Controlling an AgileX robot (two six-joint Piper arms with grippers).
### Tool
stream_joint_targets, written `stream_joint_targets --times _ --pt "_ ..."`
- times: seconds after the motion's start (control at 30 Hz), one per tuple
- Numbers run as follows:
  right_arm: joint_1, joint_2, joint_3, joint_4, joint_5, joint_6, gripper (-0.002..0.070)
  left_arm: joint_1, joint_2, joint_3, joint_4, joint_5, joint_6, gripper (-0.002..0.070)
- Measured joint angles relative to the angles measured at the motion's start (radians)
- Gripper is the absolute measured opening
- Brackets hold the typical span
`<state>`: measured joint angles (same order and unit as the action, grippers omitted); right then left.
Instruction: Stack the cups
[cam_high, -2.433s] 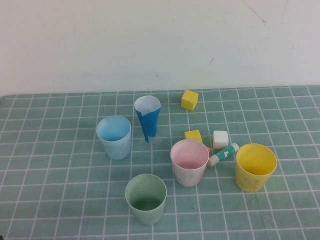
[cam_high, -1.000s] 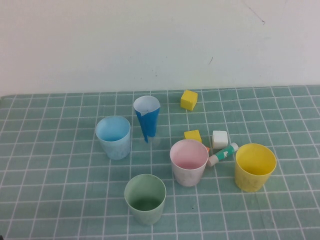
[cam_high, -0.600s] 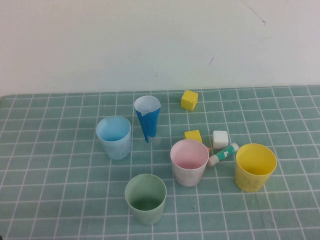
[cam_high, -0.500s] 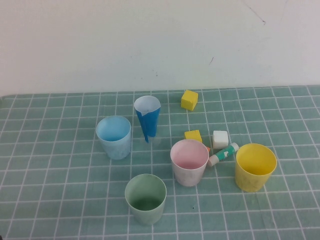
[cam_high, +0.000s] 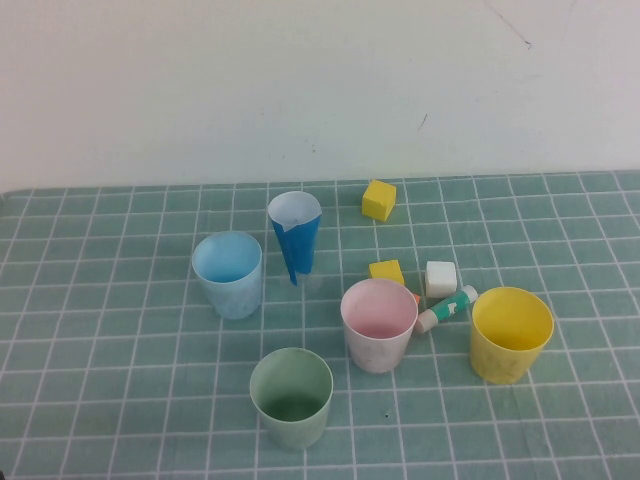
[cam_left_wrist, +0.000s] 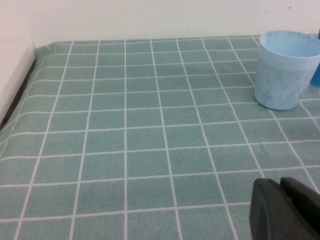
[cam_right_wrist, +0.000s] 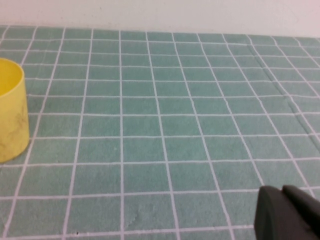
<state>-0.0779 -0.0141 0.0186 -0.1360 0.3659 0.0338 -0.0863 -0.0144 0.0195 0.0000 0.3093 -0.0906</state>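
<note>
Nothing has moved since the earlier frames: all four cups stand upright and apart on the green checked cloth (cam_high: 100, 330), exactly where they were. The light blue cup (cam_high: 228, 274) sits toward the left, just beside the dark-blue-and-white paper cone (cam_high: 295, 236); the pink cup (cam_high: 379, 325) stands at the middle, the pale green cup (cam_high: 291, 396) nearest the robot, and the yellow cup (cam_high: 511, 333) at the right. Just behind the pink cup lies a small yellow block (cam_high: 386, 271), and between pink and yellow lie a white cube (cam_high: 440, 278) and a green-and-white tube (cam_high: 447, 308); another yellow block (cam_high: 379, 199) sits farther back. The left gripper (cam_left_wrist: 286, 209) and right gripper (cam_right_wrist: 287, 214) both hover well above bare cloth, fingers pressed together, holding nothing.
</note>
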Motion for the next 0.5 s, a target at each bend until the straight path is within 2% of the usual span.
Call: stream_joint_targets --times 0.5 --pt "0.0 0.0 0.0 -0.028 0.0 0.0 -0.0002 0.0 0.0 0.0 0.0 0.0 0.002 -0.0001"
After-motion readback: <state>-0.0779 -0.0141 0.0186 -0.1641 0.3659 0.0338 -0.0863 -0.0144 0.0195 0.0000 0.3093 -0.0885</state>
